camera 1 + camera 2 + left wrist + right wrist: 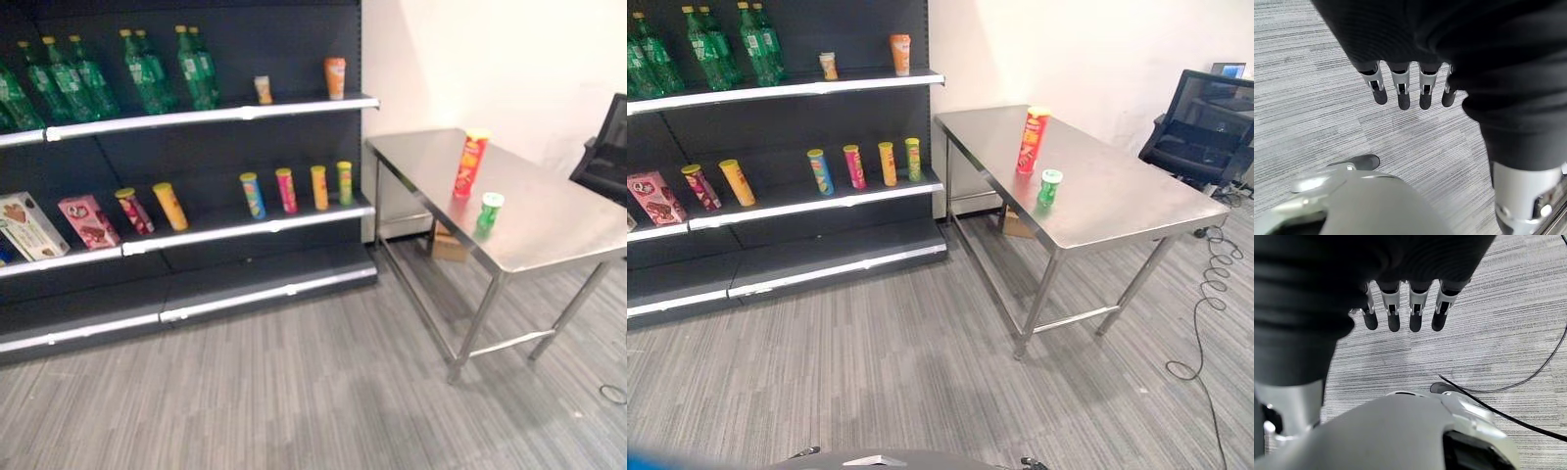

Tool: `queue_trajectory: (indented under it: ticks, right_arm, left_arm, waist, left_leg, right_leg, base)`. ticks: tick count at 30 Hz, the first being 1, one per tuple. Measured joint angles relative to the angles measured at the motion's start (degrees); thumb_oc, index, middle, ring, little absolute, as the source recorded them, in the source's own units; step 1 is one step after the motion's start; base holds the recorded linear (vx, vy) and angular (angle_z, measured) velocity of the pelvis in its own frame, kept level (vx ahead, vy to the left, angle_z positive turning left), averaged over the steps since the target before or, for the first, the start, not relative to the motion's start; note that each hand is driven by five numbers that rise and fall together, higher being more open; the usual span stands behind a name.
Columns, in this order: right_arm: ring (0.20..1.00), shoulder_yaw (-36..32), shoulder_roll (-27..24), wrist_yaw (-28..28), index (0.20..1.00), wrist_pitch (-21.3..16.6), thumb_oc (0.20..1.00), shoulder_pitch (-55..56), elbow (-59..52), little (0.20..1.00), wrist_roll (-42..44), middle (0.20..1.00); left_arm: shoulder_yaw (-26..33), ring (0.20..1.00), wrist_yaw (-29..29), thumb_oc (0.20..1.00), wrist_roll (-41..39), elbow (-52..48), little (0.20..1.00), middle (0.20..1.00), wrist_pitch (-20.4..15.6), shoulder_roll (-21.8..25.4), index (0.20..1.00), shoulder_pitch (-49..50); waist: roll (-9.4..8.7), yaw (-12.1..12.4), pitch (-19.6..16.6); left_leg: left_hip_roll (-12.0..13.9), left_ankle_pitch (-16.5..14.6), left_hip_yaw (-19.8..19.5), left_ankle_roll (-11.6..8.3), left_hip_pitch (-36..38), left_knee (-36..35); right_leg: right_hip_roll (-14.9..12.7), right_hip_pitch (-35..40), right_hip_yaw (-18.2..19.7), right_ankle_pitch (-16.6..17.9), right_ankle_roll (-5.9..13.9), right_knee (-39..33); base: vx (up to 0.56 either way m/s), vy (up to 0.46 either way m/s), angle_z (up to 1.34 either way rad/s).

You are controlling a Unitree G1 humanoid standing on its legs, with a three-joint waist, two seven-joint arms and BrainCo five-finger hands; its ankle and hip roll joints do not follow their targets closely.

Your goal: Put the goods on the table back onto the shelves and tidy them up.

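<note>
A tall red crisp can (pixel 469 164) with a yellow lid stands upright on the steel table (pixel 568 230). A short green can (pixel 488 212) with a white lid stands just in front of it, near the table's front edge. To the left is the dark shelf unit (pixel 255 223); its middle shelf carries a row of upright cans (pixel 294 189). My left hand (pixel 1400 90) hangs over the grey floor with relaxed fingers and holds nothing. My right hand (pixel 1400 313) hangs the same way, empty.
Green bottles (pixel 147 69) fill the top shelf, with two small cups (pixel 335 76) at its right end. Boxes (pixel 88 220) and two leaning cans (pixel 168 206) sit on the middle shelf's left. A black office chair (pixel 1200 132) stands right of the table. A cardboard box (pixel 449 245) lies under the table.
</note>
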Motion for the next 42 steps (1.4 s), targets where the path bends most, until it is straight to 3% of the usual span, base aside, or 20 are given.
queue_trajectory:
  ticks: [42]
  right_arm:
    - [1.0, 0.0, 0.0, 0.3, 1.0, -0.1, 1.0, -0.3, -0.4, 1.0, 0.3, 1.0]
  left_arm:
    - [0.0, 1.0, 0.2, 1.0, 0.1, 0.1, 1.0, 1.0, 0.0, 0.0, 1.0, -0.2]
  waist:
    - [-0.67, 0.0, 1.7]
  left_leg:
    - [0.2, -0.1, 1.7, -0.11, 0.0, -0.9]
  right_leg:
    - [0.3, -0.9, 1.7, 0.2, 0.29, -0.3]
  base:
    - [0.0, 0.007, -0.02]
